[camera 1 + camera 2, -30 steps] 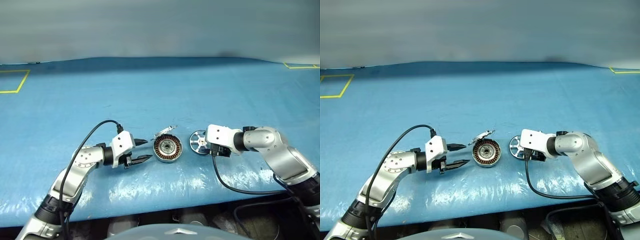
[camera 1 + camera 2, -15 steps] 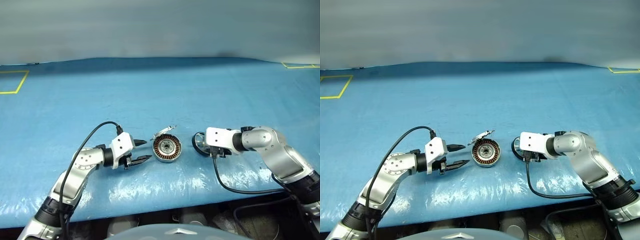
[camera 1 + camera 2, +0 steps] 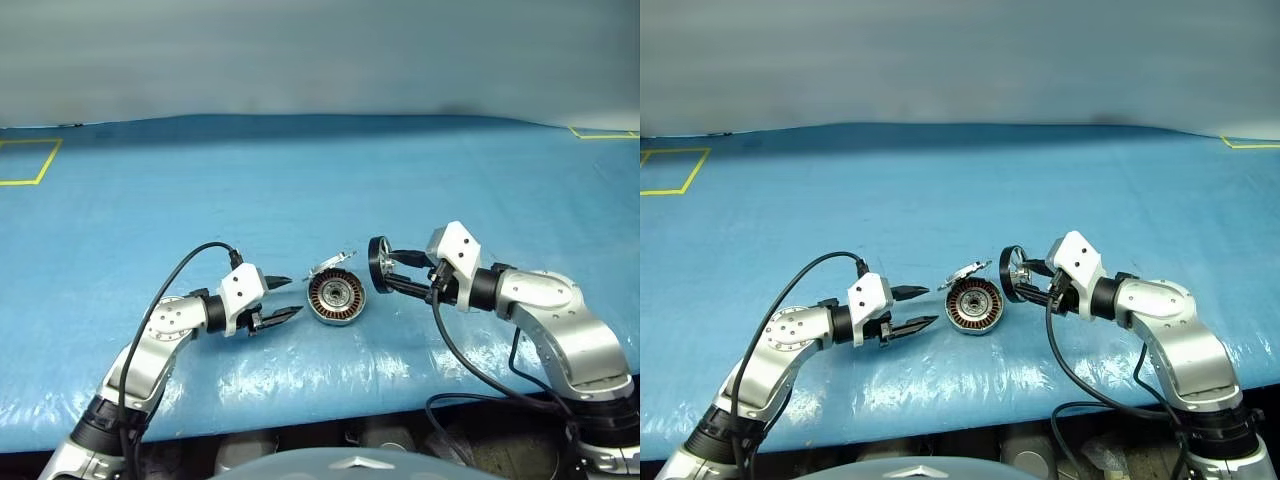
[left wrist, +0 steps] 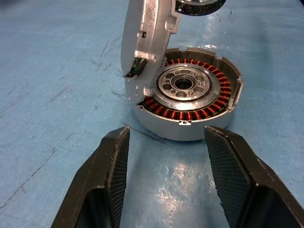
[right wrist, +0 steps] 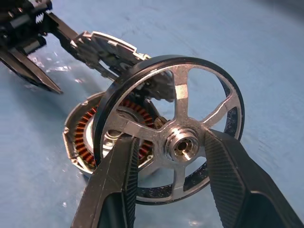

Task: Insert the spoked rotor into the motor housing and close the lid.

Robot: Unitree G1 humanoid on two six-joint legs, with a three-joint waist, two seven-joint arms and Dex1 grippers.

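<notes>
The spoked rotor (image 3: 378, 264) is a silver wheel with a dark rim. It stands on edge, off the table, just right of the motor housing (image 3: 334, 297). My right gripper (image 3: 388, 270) is shut on the rotor, with its fingers (image 5: 118, 175) either side of the hub (image 5: 183, 145). The housing lies on the blue table with its copper windings (image 4: 190, 92) showing. Its ribbed lid (image 3: 330, 264) stands tilted up at the far edge, also seen as the lid (image 4: 145, 38). My left gripper (image 3: 296, 298) is open, just left of the housing, and holds nothing.
A wrinkled blue sheet (image 3: 300, 180) covers the table, and its front edge runs close to my arms. Yellow tape marks lie at the far left (image 3: 25, 165) and far right (image 3: 600, 132). Black cables (image 3: 180, 275) loop from both wrists.
My right gripper closed on the rotor, lifted it off the table, rolled it onto its edge and carried it left towards the housing. My left gripper stayed put.
</notes>
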